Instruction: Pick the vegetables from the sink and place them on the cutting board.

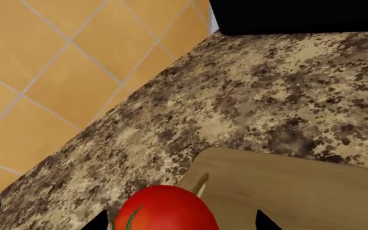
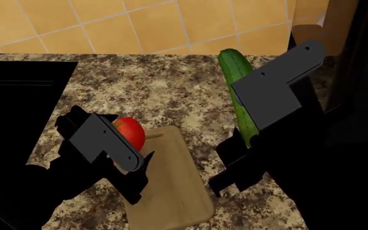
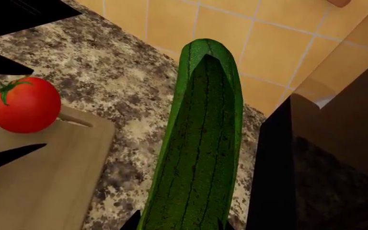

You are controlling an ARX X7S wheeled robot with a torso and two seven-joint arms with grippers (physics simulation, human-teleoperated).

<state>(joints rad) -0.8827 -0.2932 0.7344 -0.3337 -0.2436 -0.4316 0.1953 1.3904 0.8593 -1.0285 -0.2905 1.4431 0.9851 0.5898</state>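
Note:
The red tomato point(image 2: 131, 132) is at the far corner of the tan cutting board point(image 2: 171, 187), partly over its edge. My left gripper point(image 1: 180, 222) is open around it. One fingertip point(image 1: 265, 222) stands clear of the tomato point(image 1: 165, 211) and the other lies close beside it. I cannot tell whether the tomato rests on the board. My right gripper point(image 3: 178, 223) is shut on the long green cucumber point(image 3: 200, 139), held in the air over the counter to the right of the board point(image 3: 37, 182). The black sink point(image 2: 17, 96) lies at the left.
The speckled granite counter point(image 2: 178, 96) runs back to an orange tiled wall point(image 2: 139, 24). A tall dark block point(image 2: 356, 72) stands at the counter's right end, close to my right arm.

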